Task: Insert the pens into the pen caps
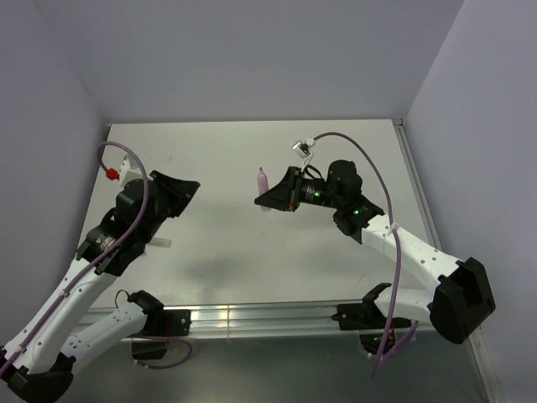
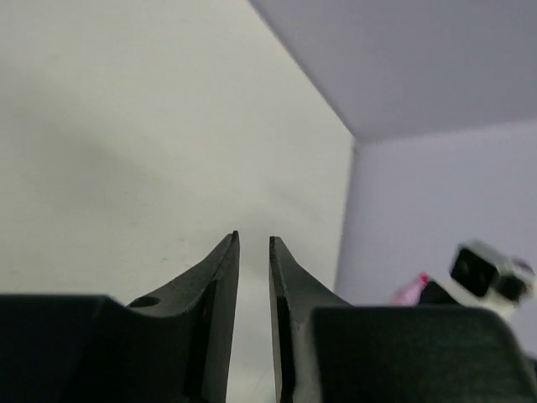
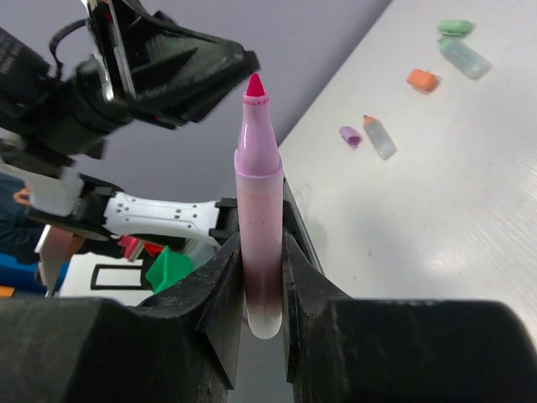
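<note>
Where three pens make up the set, one is off the table [image 1: 336, 151]: the pink pen [image 3: 258, 210], uncapped, magenta tip pointing to the far side, its lower barrel pinched between the fingers [image 3: 222, 285] of the right gripper [image 3: 260, 245], which is raised mid-table. Left gripper [image 2: 253, 243]: raised to the left, facing the right gripper, well apart from it; its fingers stand a narrow slit apart with nothing between them. In the right wrist view its dark body shows just beyond the pen's tip without touching it. Lying flat on the table, left of the right gripper, seen in the right wrist view: pale pen [image 3: 379, 137] with orange tip; purple cap [image 3: 350, 135] just beside it, whether touching cannot be told; orange cap [image 3: 422, 80] a little farther along; mint pen [image 3: 466, 57] beyond that; green cap [image 3: 456, 27] just beside the mint pen's end. All three caps lie apart from any pen tip. Save for part of the pale pen, these five pieces cannot be made out in the top view. Surroundings: pale grey walls [image 1: 252, 59] at the far, left and right sides.
</note>
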Motion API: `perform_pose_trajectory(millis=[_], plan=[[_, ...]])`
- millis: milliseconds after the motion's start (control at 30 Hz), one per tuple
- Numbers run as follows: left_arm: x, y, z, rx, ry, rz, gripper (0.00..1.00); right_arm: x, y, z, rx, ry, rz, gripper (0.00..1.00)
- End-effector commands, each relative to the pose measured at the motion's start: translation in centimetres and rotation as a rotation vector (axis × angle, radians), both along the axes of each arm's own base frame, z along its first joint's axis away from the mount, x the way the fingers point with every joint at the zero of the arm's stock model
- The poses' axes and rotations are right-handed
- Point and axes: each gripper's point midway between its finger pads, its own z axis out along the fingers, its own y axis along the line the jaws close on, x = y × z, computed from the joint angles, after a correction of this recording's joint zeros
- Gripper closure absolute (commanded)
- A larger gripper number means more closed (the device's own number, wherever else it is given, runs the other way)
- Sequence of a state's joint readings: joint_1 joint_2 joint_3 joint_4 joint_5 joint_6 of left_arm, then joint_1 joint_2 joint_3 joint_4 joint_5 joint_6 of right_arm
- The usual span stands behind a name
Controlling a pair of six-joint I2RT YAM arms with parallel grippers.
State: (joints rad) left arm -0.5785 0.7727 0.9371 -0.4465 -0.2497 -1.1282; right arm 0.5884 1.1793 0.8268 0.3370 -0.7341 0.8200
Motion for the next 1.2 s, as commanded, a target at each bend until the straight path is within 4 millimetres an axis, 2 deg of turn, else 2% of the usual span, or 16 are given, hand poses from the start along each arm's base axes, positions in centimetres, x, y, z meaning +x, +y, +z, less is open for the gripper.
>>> perform_pose_trajectory(millis=[0,67,167,233,267,300,333,367,533,567,633,833,1000,1167], plan=[[-1.9,8.5,-6.0,0.14,0.337,0.457,0.75,0.4,-1.3,-1.5,-0.037,-0.002,-0.038,1.0],[-1.8,9.7,-6.9,0.125,0.398,0.576,0.66,1.0,-1.9,-2.6,-0.064,0.019,-0.061,1.0],[-1.8,10.5,-8.5,0.131,0.456,0.638,0.61,1.5,-2.5,-4.0,-0.082,0.042,-0.06,1.0],[-1.1,10.4,-9.9,0.139,0.497,0.637,0.61,1.6,-2.9,-4.8,-0.086,0.062,-0.049,1.0],[-0.7,11.4,-10.6,0.154,0.524,0.651,0.62,1.8,-3.1,-5.0,-0.088,0.067,-0.052,1.0],[-0.6,11.1,-11.4,0.134,0.567,0.627,0.62,2.2,-3.5,-5.4,-0.095,0.065,-0.064,1.0],[-0.6,11.5,-13.1,0.148,0.616,0.634,0.63,2.3,-3.7,-5.8,-0.103,0.072,-0.071,1.0],[-0.2,12.5,-13.8,0.14,0.639,0.654,0.64,2.5,-4.0,-6.0,-0.104,0.074,-0.077,1.0],[-1.1,14.6,-18.6,0.124,0.81,0.682,0.62,2.6,-4.8,-6.9,-0.084,0.094,-0.074,1.0],[-1.3,15.7,-19.2,0.109,0.833,0.723,0.62,2.6,-4.9,-7.0,-0.085,0.096,-0.074,1.0],[-1.9,16.4,-20.3,0.109,0.872,0.757,0.6,2.9,-5.3,-7.5,-0.087,0.102,-0.087,1.0],[-3.3,18.7,-22.0,0.088,0.925,0.866,0.57,3.2,-5.7,-7.9,-0.066,0.123,-0.083,1.0],[-4.8,21.0,-23.4,0.098,0.973,0.946,0.59,3.4,-5.7,-8.1,-0.07,0.127,-0.085,1.0],[-4.9,22.4,-24.0,0.081,0.968,0.973,0.59,3.4,-5.7,-8.1,-0.067,0.13,-0.084,1.0]])
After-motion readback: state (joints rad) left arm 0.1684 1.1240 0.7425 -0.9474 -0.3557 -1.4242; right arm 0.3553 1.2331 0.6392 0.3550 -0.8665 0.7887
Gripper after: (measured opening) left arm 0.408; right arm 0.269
